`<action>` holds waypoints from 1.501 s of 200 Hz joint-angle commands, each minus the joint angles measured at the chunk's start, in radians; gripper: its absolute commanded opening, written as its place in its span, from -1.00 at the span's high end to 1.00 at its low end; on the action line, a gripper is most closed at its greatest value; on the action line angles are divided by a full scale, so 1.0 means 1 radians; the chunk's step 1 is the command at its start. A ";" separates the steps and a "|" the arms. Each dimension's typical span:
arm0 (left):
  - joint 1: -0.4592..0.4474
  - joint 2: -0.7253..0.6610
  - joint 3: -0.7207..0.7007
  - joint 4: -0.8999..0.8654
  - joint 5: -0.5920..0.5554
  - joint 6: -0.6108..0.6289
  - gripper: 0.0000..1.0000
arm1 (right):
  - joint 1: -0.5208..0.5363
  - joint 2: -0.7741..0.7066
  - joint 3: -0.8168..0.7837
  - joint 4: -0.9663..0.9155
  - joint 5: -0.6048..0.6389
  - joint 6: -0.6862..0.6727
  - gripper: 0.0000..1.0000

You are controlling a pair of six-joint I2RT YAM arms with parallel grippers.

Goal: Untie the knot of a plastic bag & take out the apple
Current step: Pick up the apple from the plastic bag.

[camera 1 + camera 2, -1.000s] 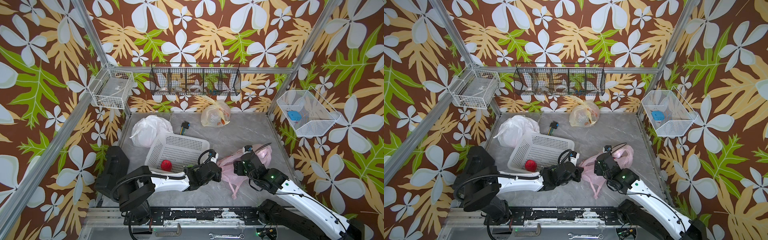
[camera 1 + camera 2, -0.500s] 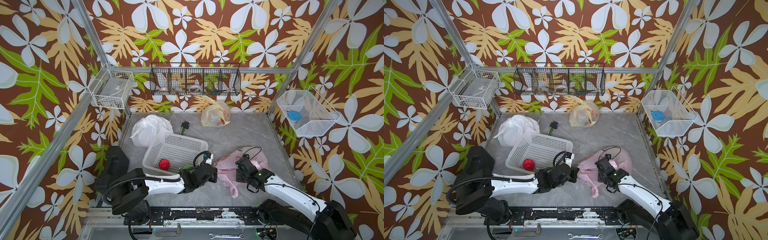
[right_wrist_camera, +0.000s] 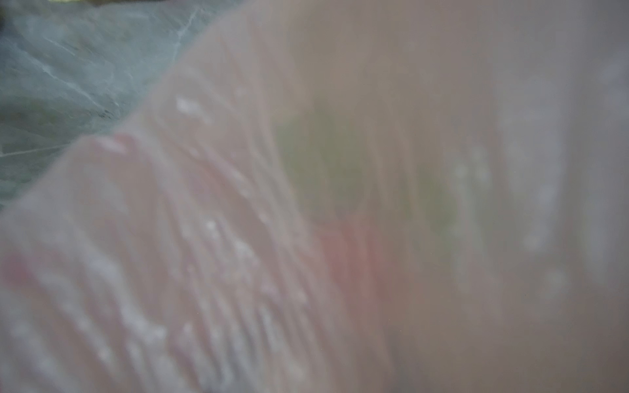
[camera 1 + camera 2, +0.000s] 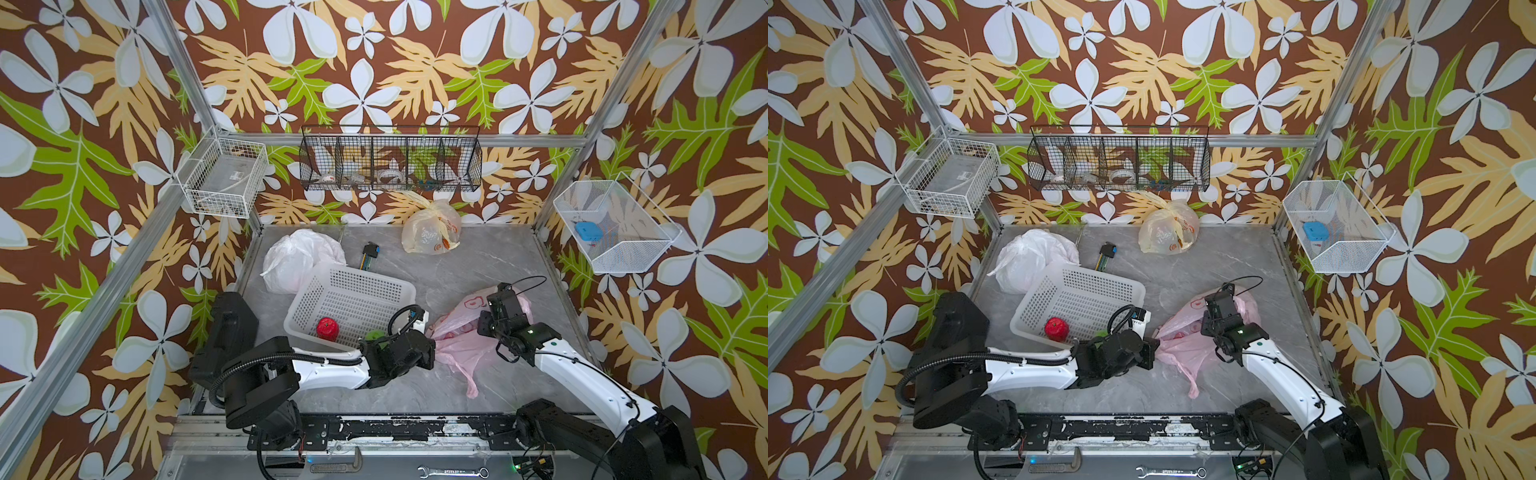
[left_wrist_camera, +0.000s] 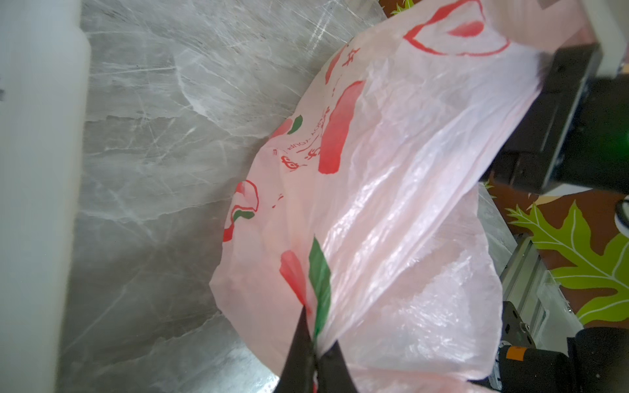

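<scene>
The pink plastic bag [image 4: 455,343] with red and green print lies at the table's right middle in both top views. My left gripper [image 5: 316,337] is shut on a pinched fold of its near-left edge [image 4: 1160,345]. My right gripper [image 4: 500,305] is pushed into the bag's far right part [image 4: 1246,307], with its fingers hidden by plastic. The right wrist view shows mostly blurred pink plastic [image 3: 204,238] with a greenish patch behind it. A red apple [image 4: 327,328] lies in the white basket [image 4: 353,276]. No knot shows.
A white bag [image 4: 299,257] and a yellowish bag [image 4: 432,232] sit at the back of the table, with a small tool [image 4: 370,253] between them. Wire baskets hang on the walls. Something green [image 4: 376,334] sits at the basket's near corner, by my left wrist.
My right arm sank a little and pushed slightly farther back into the bag. My left gripper has stayed shut on the bag's edge, nearly still.
</scene>
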 commanded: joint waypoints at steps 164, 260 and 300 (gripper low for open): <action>-0.005 0.085 0.007 0.064 0.053 -0.013 1.00 | -0.097 0.290 -0.052 0.251 -0.159 -0.100 -0.52; -0.005 0.124 0.037 0.061 0.069 -0.013 1.00 | -0.026 0.159 0.100 0.115 -0.192 -0.129 -0.11; -0.005 0.138 0.047 0.060 0.072 -0.013 1.00 | 0.009 0.132 0.090 0.101 -0.260 -0.141 -0.16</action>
